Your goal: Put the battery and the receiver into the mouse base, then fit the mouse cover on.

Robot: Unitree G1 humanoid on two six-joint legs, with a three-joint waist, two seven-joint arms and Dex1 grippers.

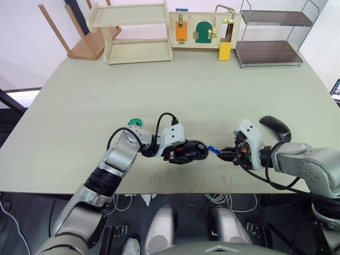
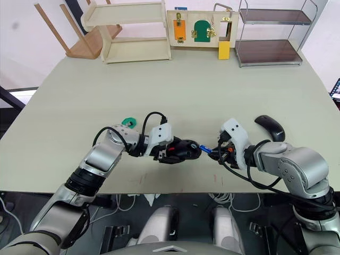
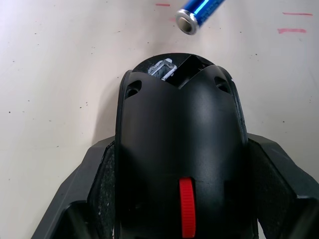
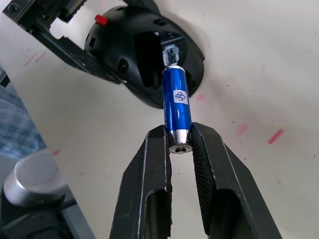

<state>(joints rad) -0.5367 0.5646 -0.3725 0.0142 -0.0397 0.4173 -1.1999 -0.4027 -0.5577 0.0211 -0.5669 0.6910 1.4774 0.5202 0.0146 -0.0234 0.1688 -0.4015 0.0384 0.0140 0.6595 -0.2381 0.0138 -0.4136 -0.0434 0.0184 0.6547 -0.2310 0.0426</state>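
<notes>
- Head views: your left gripper [image 1: 183,151] is clamping the mouse base [image 1: 190,151] by its sides, holding it near the table's [image 1: 159,90] front edge with the red patch toward the wrist and the open end aimed at your other arm.
- Your right gripper [image 1: 227,154] is pinching the battery [image 1: 214,150] by one end; the blue barrel is sticking out ahead of the fingertips, its free tip just short of the base's open end.
- The two grippers are facing each other, with the battery lying between them.
- The mouse cover [image 1: 276,127] is lying on the table behind your right wrist, well apart from the base.
- A green disc [image 1: 135,122] is sitting just behind your left forearm. I cannot make out the receiver.
- Left wrist view: you are looking along the mouse base [image 3: 182,154], wedged between both black fingers [image 3: 87,189], red wheel close to the palm, hollow compartment opening at the far end.
- The battery's [image 3: 197,12] silver end is hovering just beyond that far end, apart from the base.
- Right wrist view: your fingers [image 4: 149,184] are closed to a narrow gap on the battery's [image 4: 177,102] silver end, barrel upright between the tips.
- Its far end is overlapping the dark hollow of the mouse base [image 4: 144,50]; whether it is touching, I cannot tell.
</notes>
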